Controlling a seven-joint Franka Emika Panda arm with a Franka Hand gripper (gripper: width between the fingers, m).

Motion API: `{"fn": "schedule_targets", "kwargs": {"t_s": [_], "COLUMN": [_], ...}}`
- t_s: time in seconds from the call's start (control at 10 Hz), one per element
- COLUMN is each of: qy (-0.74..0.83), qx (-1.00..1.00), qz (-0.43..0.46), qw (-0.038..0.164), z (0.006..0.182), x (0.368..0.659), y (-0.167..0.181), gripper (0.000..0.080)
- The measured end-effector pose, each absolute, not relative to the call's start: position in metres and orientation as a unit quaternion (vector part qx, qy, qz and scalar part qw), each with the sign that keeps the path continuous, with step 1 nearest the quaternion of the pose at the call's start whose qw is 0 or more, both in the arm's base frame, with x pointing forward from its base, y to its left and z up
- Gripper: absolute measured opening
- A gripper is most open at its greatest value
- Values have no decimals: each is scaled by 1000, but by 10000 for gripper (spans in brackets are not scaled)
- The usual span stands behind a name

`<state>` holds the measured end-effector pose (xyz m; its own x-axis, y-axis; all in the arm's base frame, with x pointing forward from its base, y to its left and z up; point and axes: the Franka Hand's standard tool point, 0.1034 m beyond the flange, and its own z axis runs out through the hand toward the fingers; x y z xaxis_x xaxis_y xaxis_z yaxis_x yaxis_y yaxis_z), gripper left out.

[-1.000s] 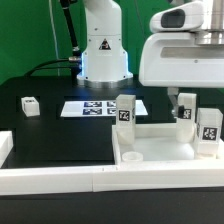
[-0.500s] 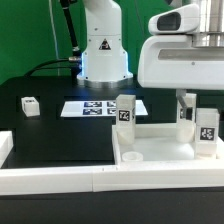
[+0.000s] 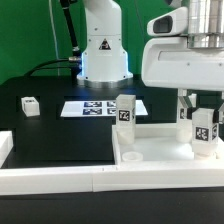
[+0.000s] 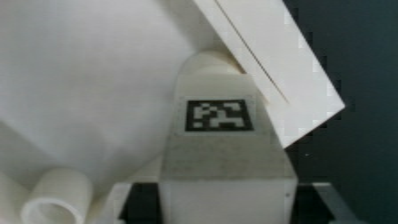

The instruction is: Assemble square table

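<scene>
Holds short white tagged plastic leg (image 3: pixel 204 133) in clamped gripper (image 3: pixel 203 112), twists it in place over large white rimmed square panel (image 3: pixel 150 153), nears seating.

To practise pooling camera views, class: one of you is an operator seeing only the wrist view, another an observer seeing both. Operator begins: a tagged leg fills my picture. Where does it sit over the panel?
Observer: The hand has the gripped leg at the square panel's side on the exterior view's right.
Operator: Other legs standing?
Observer: An upright leg stands at the panel's far corner, on the exterior view's left.
Operator: Any off the panel?
Observer: A loose leg lies on the black table, left of the marker board in the exterior view.
</scene>
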<state>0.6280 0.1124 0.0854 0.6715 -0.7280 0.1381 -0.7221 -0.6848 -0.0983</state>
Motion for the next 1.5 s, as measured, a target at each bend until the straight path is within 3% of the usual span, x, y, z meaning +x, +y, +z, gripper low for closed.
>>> {"fn": "schedule_targets", "kwargs": {"t_s": [0.1, 0.3, 0.7, 0.8, 1.0, 1.1, 1.2, 1.5], "qy": [460, 636, 823, 812, 751, 698, 634, 551], "qx": [-885, -769, -562, -578, -656, -714, -771, -832], "qz": [-66, -35, -21, -23, -26, -34, -44, -48], "qw": [26, 64, 78, 77, 66, 52, 40, 34], "z": [85, 83, 83, 83, 86, 86, 84, 83], "x": [628, 626, 626, 625, 622, 620, 619, 618], "y": [110, 109, 125, 123, 127, 129, 132, 133], "gripper": [290, 290, 292, 292, 523, 523, 624, 648]}}
